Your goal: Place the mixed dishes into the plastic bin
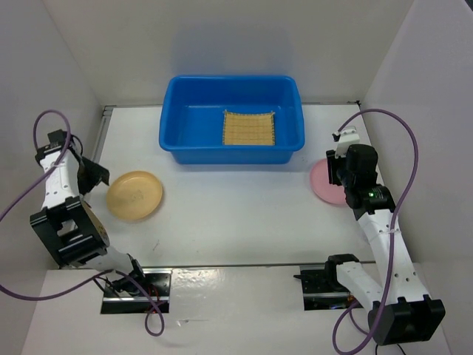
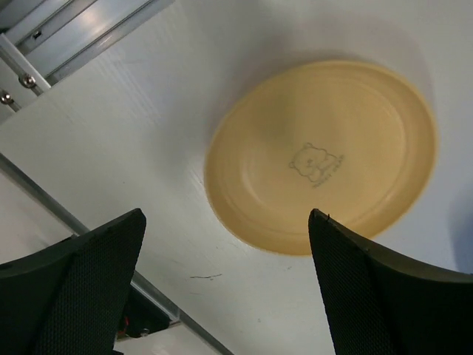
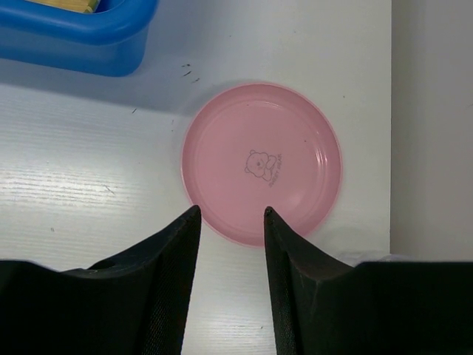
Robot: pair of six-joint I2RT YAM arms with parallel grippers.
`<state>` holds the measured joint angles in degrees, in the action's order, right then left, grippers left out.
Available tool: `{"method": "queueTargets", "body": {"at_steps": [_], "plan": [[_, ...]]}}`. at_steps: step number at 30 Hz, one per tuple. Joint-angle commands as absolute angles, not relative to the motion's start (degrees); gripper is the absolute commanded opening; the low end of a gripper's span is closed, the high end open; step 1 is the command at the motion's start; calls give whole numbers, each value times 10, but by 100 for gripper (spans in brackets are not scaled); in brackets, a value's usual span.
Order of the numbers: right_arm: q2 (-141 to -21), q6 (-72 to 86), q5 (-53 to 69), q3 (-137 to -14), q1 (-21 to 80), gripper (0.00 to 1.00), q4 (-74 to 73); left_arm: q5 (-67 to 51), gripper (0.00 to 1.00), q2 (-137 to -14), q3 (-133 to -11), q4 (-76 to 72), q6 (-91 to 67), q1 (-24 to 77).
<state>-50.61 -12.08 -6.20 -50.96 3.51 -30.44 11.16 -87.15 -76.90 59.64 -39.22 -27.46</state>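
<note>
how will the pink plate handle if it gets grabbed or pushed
The pink plate looks like thin smooth plastic, so probably light, stiff and somewhat slippery. Its shallow rim lies flat on the table, so a sideways push would likely slide it rather than tip or roll it.

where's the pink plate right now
In the top view the pink plate lies on the table's right side, just right of the bin, partly under the right end effector.

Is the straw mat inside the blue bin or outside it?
Inside: the square tan woven straw mat lies flat on the floor of the blue plastic bin.
</note>
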Motion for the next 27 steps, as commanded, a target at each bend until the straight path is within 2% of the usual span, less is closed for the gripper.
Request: {"method": "queueTargets", "body": {"at_steps": [1,10,14,15,18,20,22,23,24,27], "plan": [[-504,-125,-56,-507,40,45,-284,60,97,-884,-732,558,-384,-327],[-499,-125,-56,-507,40,47,-284,-5,97,-946,-635,479,-395,-340],[-499,-125,-56,-507,40,47,-284,-29,93,-976,-617,447,-396,-340],[-499,-125,-56,-507,40,47,-284,-34,87,-982,-617,447,-396,-340],[-499,-130,-56,-507,40,48,-284,-29,86,-995,-612,442,-401,-340],[-499,-130,-56,-507,40,48,-284,-29,67,-1006,-612,442,-401,-340],[-499,-130,-56,-507,40,50,-284,-36,35,-1013,-612,442,-401,-340],[-499,-130,-56,-507,40,51,-284,-36,14,-1020,-612,447,-406,-340],[-499,-130,-56,-507,40,51,-284,-36,2,-1026,-612,447,-406,-340],[-499,-130,-56,-507,40,51,-284,-42,0,-1026,-617,453,-411,-340]]}}
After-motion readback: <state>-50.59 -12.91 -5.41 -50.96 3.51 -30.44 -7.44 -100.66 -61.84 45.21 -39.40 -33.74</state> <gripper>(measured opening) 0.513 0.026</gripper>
